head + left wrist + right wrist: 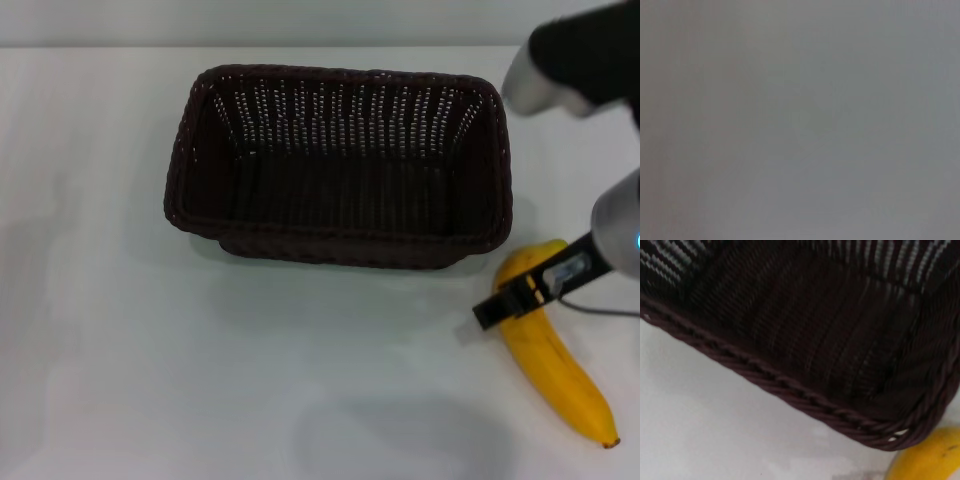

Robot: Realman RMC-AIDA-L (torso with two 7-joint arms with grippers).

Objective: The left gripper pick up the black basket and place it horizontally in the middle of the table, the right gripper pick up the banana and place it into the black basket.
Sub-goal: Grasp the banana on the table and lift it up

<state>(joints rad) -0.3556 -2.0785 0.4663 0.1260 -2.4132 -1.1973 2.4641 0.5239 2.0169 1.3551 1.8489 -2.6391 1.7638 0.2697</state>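
Note:
The black basket (pixel 340 243) stands lengthwise across the middle of the white table (pixel 150 380), open side up and empty. The banana (pixel 556 378) lies on the table just off the basket's near right corner, its dark end toward the front edge. My right gripper (pixel 502 305) reaches in from the right and sits low across the banana's upper half, close to the basket's corner. The right wrist view shows the basket's braided rim (pixel 790 387) and one end of the banana (pixel 932 460). The left gripper is out of view; the left wrist view shows only plain grey.
The right arm's black upper part (pixel 585 55) hangs to the right of the basket's far right corner. White tabletop lies to the left of and in front of the basket.

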